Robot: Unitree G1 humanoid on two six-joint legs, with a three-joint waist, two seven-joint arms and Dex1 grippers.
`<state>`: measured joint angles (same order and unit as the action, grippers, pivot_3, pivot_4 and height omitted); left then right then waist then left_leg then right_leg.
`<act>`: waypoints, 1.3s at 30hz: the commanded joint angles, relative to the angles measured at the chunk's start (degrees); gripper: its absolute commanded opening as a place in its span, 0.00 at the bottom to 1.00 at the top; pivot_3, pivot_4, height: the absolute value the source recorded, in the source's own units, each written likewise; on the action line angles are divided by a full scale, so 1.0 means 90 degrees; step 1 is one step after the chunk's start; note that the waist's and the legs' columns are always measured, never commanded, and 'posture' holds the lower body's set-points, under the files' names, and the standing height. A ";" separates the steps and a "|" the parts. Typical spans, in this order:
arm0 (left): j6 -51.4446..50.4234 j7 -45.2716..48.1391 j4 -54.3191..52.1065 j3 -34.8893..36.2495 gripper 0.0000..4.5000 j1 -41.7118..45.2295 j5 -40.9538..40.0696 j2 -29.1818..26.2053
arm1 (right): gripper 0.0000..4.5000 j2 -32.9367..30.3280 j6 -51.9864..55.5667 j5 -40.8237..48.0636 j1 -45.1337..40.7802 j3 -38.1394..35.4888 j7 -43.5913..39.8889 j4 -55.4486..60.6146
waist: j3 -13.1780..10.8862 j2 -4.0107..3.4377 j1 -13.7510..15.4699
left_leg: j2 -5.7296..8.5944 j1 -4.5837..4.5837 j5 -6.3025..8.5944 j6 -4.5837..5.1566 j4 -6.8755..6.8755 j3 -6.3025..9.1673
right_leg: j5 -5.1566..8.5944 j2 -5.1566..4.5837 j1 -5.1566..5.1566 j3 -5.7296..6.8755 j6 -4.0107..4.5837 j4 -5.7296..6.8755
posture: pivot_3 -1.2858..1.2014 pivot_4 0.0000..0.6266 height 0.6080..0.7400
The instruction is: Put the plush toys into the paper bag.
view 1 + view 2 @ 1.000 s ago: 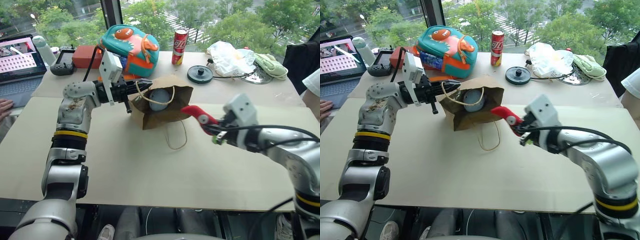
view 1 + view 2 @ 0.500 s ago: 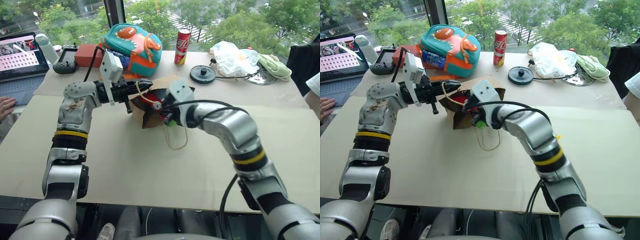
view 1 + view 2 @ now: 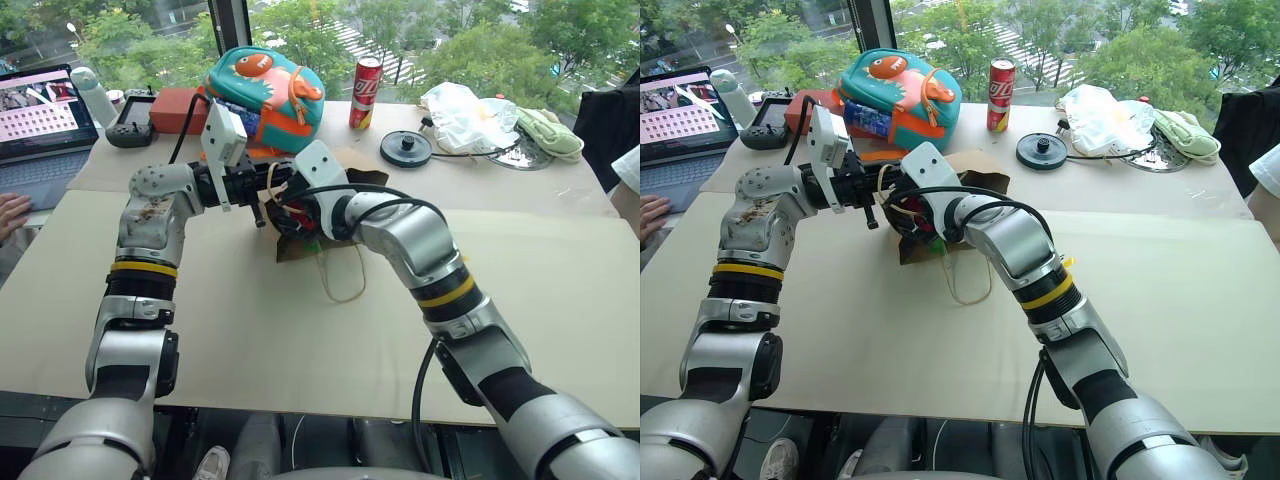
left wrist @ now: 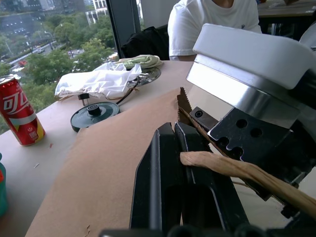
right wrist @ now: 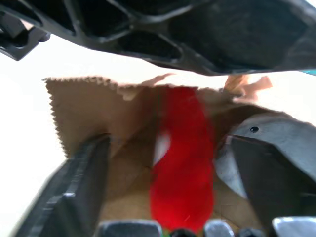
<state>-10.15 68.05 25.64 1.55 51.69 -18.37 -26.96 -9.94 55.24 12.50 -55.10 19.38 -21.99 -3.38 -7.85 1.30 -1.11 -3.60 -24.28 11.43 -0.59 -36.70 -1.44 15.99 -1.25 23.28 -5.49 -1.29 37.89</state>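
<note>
The brown paper bag (image 3: 975, 168) lies on its side mid-table, mouth toward me. My left gripper (image 3: 268, 192) is shut on its rim and cord handle (image 4: 217, 165), holding the mouth up. My right gripper (image 3: 287, 215) reaches into that mouth, open. In the right wrist view the red chili plush toy (image 5: 180, 168) sits inside the bag between the spread fingers (image 5: 81, 185), with a gap on each side. A pale-grey rounded shape (image 5: 247, 133) shows beside it; I cannot tell if it is the grey plush toy. The bag's other handle loop (image 3: 340, 280) rests on the table.
Behind the bag stands a teal-and-orange backpack (image 3: 262, 95), then a red can (image 3: 363, 93), a black disc (image 3: 405, 148), a white plastic bag (image 3: 460, 115) and a pale-green cloth (image 3: 545, 130). A laptop (image 3: 40, 110) and a person's hand (image 3: 10, 210) are at far left.
My right arm swung left from the right side of the table, carrying the red chili into the bag's mouth, then opened and let it go. The left arm held still.
</note>
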 commanded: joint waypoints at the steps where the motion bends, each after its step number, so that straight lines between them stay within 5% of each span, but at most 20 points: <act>1: 0.0094 -0.0027 -0.0177 0.0076 0.00 0.0130 -0.0085 -0.0030 | 1.00 -0.0275 0.0259 0.0053 0.0189 -0.0369 -0.0092 0.0717 | 0.0000 0.0000 0.0002 | 0.0000 0.0000 0.0000 0.0000 0.0000 0.0000 | 0.0000 0.0000 0.0000 0.0000 0.0000 0.0000 | 0.52 0.24 0.91; 10: 0.0114 -0.0022 -0.0121 0.0074 0.00 0.0145 -0.0085 0.0004 | 1.00 -0.1146 0.1554 0.0399 0.1323 -0.0935 -0.0219 0.2746 | 0.0000 0.0000 0.0016 | 0.0001 -0.0002 0.0000 0.0000 0.0004 0.0001 | 0.0000 -0.0001 0.0000 0.0000 0.0000 -0.0004 | 0.52 0.24 0.91; 15: 0.0149 -0.0017 -0.0050 0.0066 0.00 0.0161 -0.0069 0.0034 | 1.00 -0.0978 0.2192 0.0564 0.1964 -0.0891 -0.0028 0.3561 | 0.0000 0.0000 -0.0038 | 0.0000 0.0001 0.0000 0.0000 0.0006 0.0001 | 0.0001 0.0001 0.0000 -0.0002 0.0000 -0.0028 | 0.52 0.24 0.91; 28: 0.0163 0.0013 0.0021 0.0063 0.00 0.0229 -0.0061 0.0050 | 1.00 -0.0291 0.1640 0.0209 0.2639 -0.0507 0.0652 0.2838 | 0.0000 0.0001 -0.0055 | 0.0003 0.0004 0.0000 0.0000 0.0000 0.0001 | 0.0002 0.0000 0.0000 -0.0003 0.0001 -0.0031 | 0.52 0.24 0.91; 32: 0.0176 0.0010 0.0036 0.0061 0.00 0.0241 -0.0054 0.0051 | 0.78 -0.0200 0.1370 0.0137 0.2613 -0.0450 0.0662 0.2555 | 0.0000 0.0001 -0.0058 | 0.0002 0.0004 0.0000 0.0000 0.0000 0.0001 | 0.0002 0.0001 0.0000 -0.0003 0.0001 -0.0032 | 0.52 0.24 0.91; 39: 0.0172 -0.0006 0.0016 0.0075 0.00 0.0236 -0.0055 0.0031 | 0.22 -0.0055 0.1149 0.0079 0.2657 -0.0302 0.0664 0.2347 | 0.0000 0.0001 -0.0113 | 0.0002 0.0003 0.0000 0.0000 0.0000 0.0001 | 0.0002 0.0000 0.0000 -0.0003 0.0001 -0.0031 | 0.52 0.24 0.91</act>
<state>-9.97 68.14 26.59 1.49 51.77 -18.32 -26.34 -10.71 67.38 13.54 -30.76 16.91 -16.06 16.83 -7.85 1.31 -2.13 -3.58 -24.25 11.43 -0.59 -36.70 -1.43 16.01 -1.25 23.28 -5.52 -1.28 37.61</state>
